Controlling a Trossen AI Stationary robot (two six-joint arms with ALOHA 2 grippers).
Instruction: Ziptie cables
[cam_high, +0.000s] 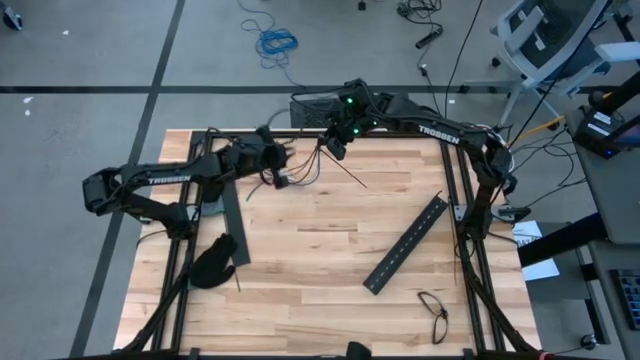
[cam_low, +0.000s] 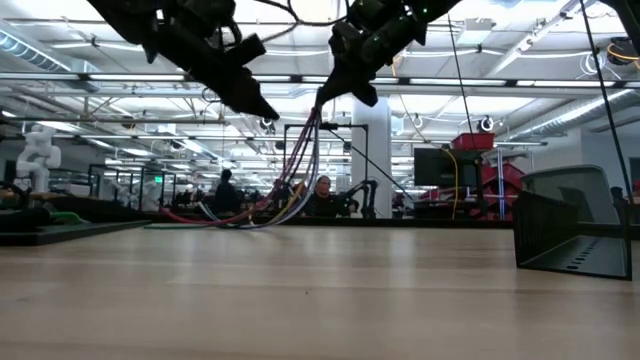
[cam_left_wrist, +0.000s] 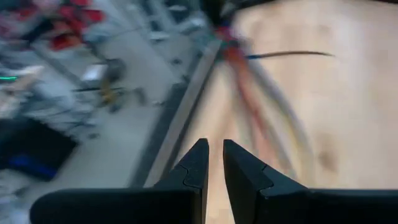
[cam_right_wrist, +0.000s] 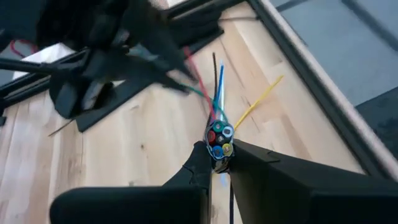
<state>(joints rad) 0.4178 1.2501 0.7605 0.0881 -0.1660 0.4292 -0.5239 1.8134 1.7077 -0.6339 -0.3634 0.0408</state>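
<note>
Cables (cam_right_wrist: 219, 140) are sitting pinched in my right end effector (cam_right_wrist: 217, 163), whose fingers are closed on the bundle's cut end; I am seeing red, blue, white and yellow-green cores there. This end effector is hanging above the far edge of the bench (cam_high: 320, 250), and the wires are drooping from it down toward the wood in the low view. My left end effector (cam_left_wrist: 212, 163) is hovering just beside it, to its left, with the fingers nearly together and nothing between them. A thin dark ziptie (cam_high: 347, 176) is slanting away from the bundle. A black slotted bar (cam_high: 406, 244) is lying well apart, toward the right side.
</note>
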